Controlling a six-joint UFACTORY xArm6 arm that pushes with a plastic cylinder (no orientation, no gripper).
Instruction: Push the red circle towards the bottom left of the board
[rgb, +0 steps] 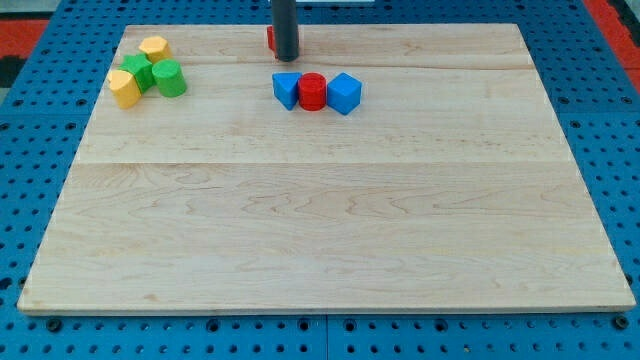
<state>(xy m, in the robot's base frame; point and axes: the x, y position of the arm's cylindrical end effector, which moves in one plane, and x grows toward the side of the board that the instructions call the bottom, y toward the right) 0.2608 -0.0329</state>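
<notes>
Pushing scene on a wooden worktop (330, 240). The arm carries no hand, only a dark rod (286, 25), so there is nothing to open or close; the tip (287, 58) rests near the worktop's 12 o'clock edge, just beside a second red block (270, 38) that the rod partly hides. The red circle (312, 91) lies near the tip, at about 5 o'clock from it and apart from it. It is wedged in a row between a blue block at its 9 o'clock side (286, 88) and a blue block at its 3 o'clock side (344, 93), and it appears to touch both. The goal lies towards 7 o'clock on the worktop. The chief hazard is the 9 o'clock blue block: a push towards 7 o'clock would probably drag it along or deflect the circle off course. A second hazard is that the circle's round flank may let it slip sideways off a narrow tip if contact is off-centre. A third is that the tip, in moving round to the circle's 1 o'clock side, could clip the 3 o'clock blue block. The yellow and green cluster (146, 70) at 10 o'clock stands well apart — probably out of the path.
</notes>
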